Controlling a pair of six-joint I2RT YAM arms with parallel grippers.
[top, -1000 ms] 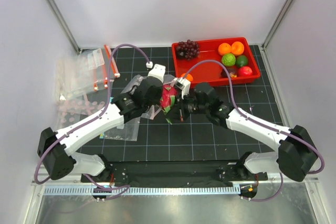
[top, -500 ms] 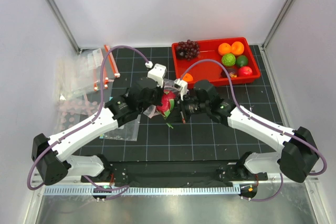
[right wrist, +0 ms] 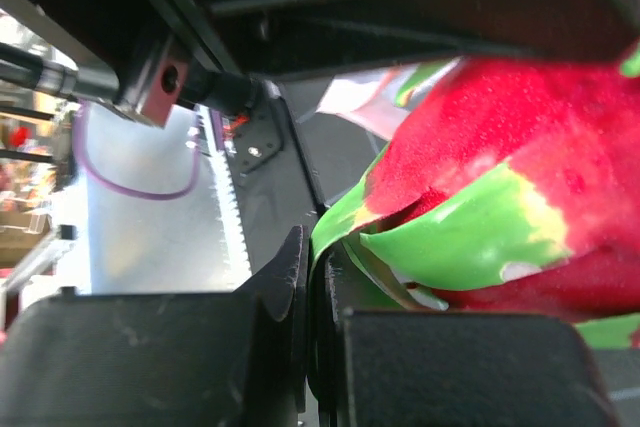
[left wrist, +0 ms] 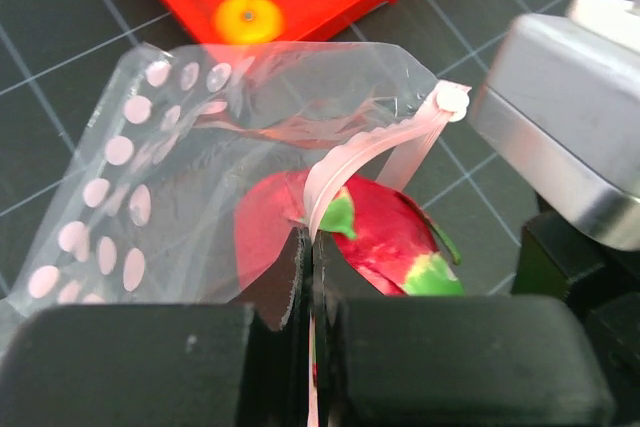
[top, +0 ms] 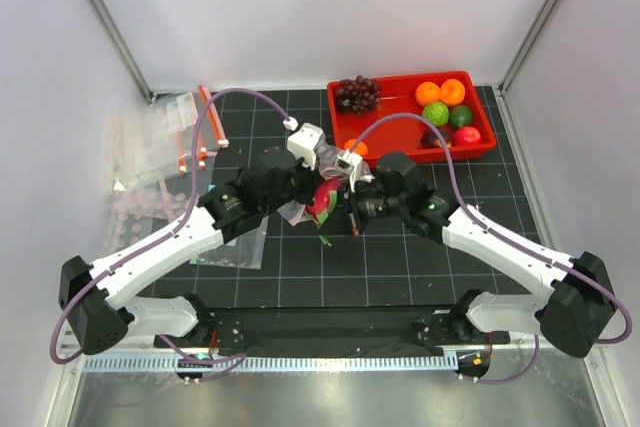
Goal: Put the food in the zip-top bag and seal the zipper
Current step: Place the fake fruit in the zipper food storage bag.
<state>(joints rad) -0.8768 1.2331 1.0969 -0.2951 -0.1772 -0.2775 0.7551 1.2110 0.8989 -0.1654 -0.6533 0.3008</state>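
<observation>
— So, entry for this moment: what do your left jaws have?

— Left jaws are closed tight on the zipper [left wrist: 370,152], the pale pink strip along the mouth of the zip-top bag [left wrist: 130,147]. The strip rises from between them and curls off to the right, and the dotted film hangs from it to the left. The bag is held up above the desk [top: 400,257], mid-mat, just in front of the red tray [top: 395,112].

— And the right?

— Right jaws are pinched shut on a green scale of the dragon fruit [right wrist: 520,147]. The fruit is held against the bag mouth, between my two wrists. In the left wrist view it sits directly behind the strip, with clear film over its left part. Whether it is past the strip and inside, I cannot tell.

— Other food?

— In the tray. The grape bunch [top: 356,93] is at the far left corner. The red round fruit [top: 466,135] is at the near right, with the dark fruit [top: 437,136] just beside it on its left. Also two oranges [top: 453,91] and two green fruits [top: 435,113] in the right half, and a small orange piece [left wrist: 247,17] by the near left corner.

— Anything else on the desk?

— A heap of spare clear bags [top: 160,137] at the far left, well apart from the tray.
</observation>
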